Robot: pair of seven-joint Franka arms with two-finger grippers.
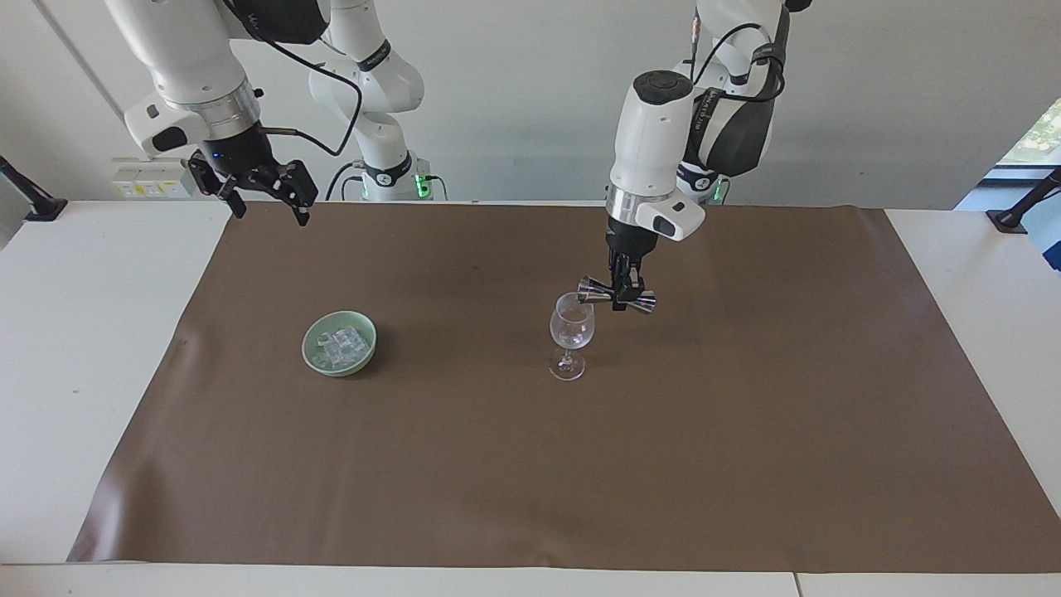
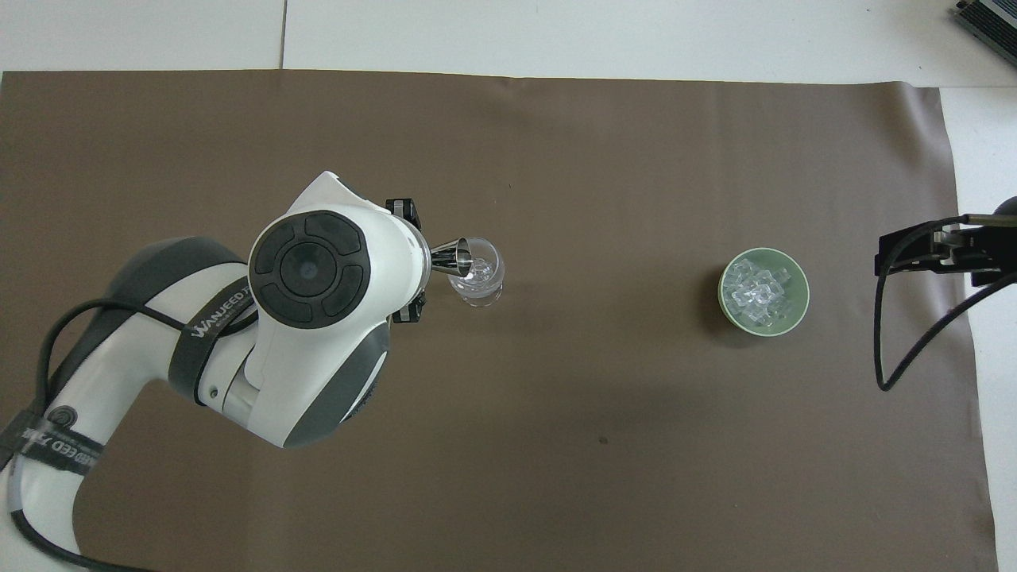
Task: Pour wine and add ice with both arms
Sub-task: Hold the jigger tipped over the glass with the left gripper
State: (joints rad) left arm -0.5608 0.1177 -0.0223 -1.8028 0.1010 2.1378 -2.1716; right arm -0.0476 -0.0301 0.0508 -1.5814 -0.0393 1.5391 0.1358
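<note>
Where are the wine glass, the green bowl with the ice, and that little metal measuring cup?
Wine glass (image 1: 572, 325), facing view, on its clear bowl.
Green bowl (image 1: 313, 361), facing view, on its rim; ice (image 1: 341, 344) inside.
Metal measuring cup (image 1: 594, 289), facing view, on the cone tipped over the glass.

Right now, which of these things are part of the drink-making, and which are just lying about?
In use:
left gripper, shut on the metal jigger
wine glass
ice in the green bowl
right gripper, open, waiting

Just there:
brown mat
white table
</note>
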